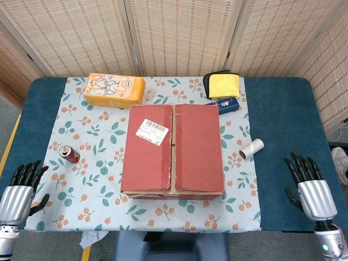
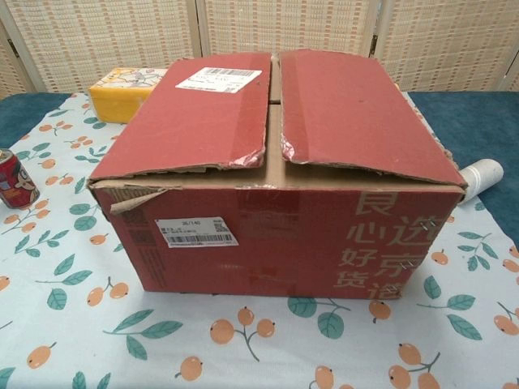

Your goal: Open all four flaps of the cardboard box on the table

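My left robot hand [image 1: 22, 187] hovers released, fingers spread, at the bench's [image 1: 277, 130] left edge. The cardboard box [image 1: 173, 149] sits mid-bench, its two top flaps [image 2: 340, 109] lying closed. My right robot hand [image 1: 309, 187] hovers released, well apart from the box.

Left hand [image 1: 24, 187] low at the near left corner of the head view, silver back up, dark fingers [image 1: 27, 171] spread apart and pointing away from the robot, thumb out to the inner side, holding nothing. Right hand [image 1: 307, 187] mirrors it at the near right corner, silver back up, fingers [image 1: 302, 166] fanned out and pointing away, thumb inward, holding nothing; silver wrist with a small lit spot visible below it. Neither hand shows in the chest view.
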